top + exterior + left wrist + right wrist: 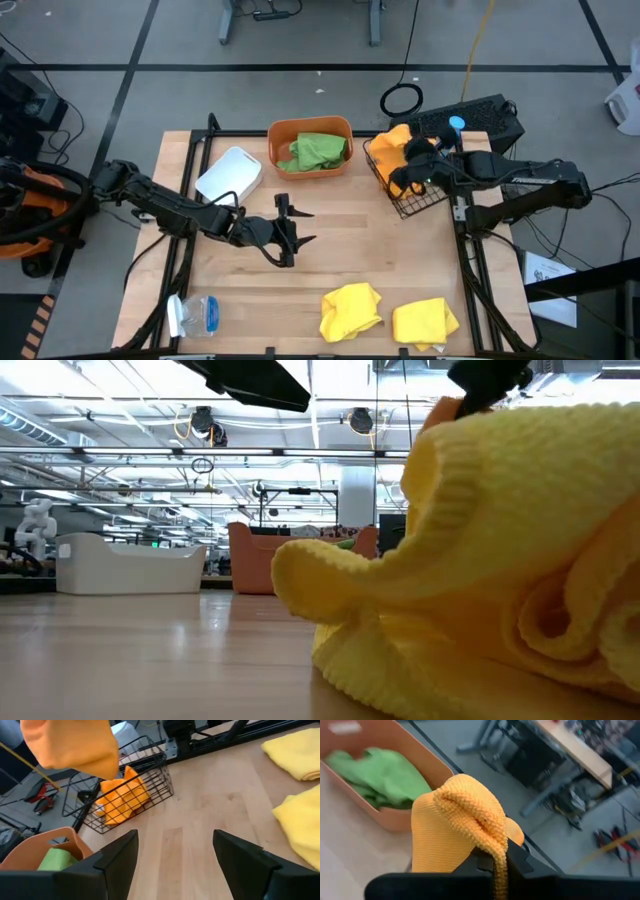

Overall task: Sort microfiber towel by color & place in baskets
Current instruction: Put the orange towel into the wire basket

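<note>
High view is telling me my right gripper [412,163], clamped on an orange towel [400,143], is hanging directly over the black wire basket [405,196], while my left gripper [290,232], fingers apart and empty, is waiting well beside that basket

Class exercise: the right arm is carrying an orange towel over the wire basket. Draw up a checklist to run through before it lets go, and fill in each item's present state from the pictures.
1. Right gripper shut on the orange towel: ok.
2. Towel held above the black wire basket: ok in the high view; exact height cannot tell.
3. Colour match: the basket already holds an orange towel: ok.
4. Left gripper open and empty at mid-table, clear of the basket: ok.
5. Green towels sit in the orange tub, not the wire basket: ok.
6. Two yellow towels on the table, not yet sorted: not ok.
</note>
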Controlling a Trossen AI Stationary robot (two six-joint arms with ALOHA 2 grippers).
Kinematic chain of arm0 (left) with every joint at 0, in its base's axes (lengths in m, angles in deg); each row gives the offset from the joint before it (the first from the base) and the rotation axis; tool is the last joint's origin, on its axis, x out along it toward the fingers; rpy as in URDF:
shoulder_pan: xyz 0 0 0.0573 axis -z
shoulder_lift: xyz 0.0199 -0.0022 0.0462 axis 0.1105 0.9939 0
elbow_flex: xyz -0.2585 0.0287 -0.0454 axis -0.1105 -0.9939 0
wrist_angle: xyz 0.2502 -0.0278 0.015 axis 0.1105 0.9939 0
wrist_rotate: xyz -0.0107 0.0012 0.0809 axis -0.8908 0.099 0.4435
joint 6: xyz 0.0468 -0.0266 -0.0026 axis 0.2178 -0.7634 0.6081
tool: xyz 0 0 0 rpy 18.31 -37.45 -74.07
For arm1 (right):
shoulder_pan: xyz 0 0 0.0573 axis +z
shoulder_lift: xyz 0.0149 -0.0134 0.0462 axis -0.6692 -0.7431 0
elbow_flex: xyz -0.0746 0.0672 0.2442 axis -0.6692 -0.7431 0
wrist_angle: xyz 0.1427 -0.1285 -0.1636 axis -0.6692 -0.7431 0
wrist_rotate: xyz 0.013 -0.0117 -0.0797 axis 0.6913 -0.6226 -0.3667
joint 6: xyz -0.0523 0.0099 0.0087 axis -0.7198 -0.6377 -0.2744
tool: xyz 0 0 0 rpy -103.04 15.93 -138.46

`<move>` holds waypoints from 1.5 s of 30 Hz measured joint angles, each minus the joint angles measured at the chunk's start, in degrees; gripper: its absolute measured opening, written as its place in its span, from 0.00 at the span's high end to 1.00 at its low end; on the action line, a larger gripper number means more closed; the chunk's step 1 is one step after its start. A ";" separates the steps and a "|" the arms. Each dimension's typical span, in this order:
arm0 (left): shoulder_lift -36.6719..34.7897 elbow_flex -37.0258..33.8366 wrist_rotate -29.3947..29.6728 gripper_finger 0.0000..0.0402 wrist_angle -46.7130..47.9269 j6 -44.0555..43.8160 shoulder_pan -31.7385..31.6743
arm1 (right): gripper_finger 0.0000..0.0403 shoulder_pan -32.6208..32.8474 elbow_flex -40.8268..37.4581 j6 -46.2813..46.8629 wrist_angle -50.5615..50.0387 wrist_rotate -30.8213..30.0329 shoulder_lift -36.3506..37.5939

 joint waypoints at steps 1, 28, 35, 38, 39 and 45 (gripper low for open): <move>0.02 0.00 -0.57 0.35 0.00 0.00 0.00 | 1.00 -0.69 -0.08 0.84 -1.27 0.05 0.00; 1.96 0.00 -7.46 0.35 -0.82 -0.06 0.00 | 1.00 -14.39 -13.62 8.12 -3.34 22.11 -0.02; 3.72 0.00 -7.47 0.35 -0.83 0.51 0.00 | 1.00 -20.00 -13.62 8.19 -3.52 27.69 -0.02; 3.72 0.00 -7.46 0.35 -0.98 0.48 0.00 | 1.00 -21.48 -13.62 8.19 -3.77 27.69 -0.15; 3.72 0.00 -7.47 0.35 -0.97 0.48 0.00 | 1.00 -21.79 -13.62 8.38 -3.81 27.81 -0.24; 3.72 0.00 -7.46 0.35 -0.94 0.48 0.00 | 1.00 -23.62 -17.93 8.39 -0.92 30.14 -0.26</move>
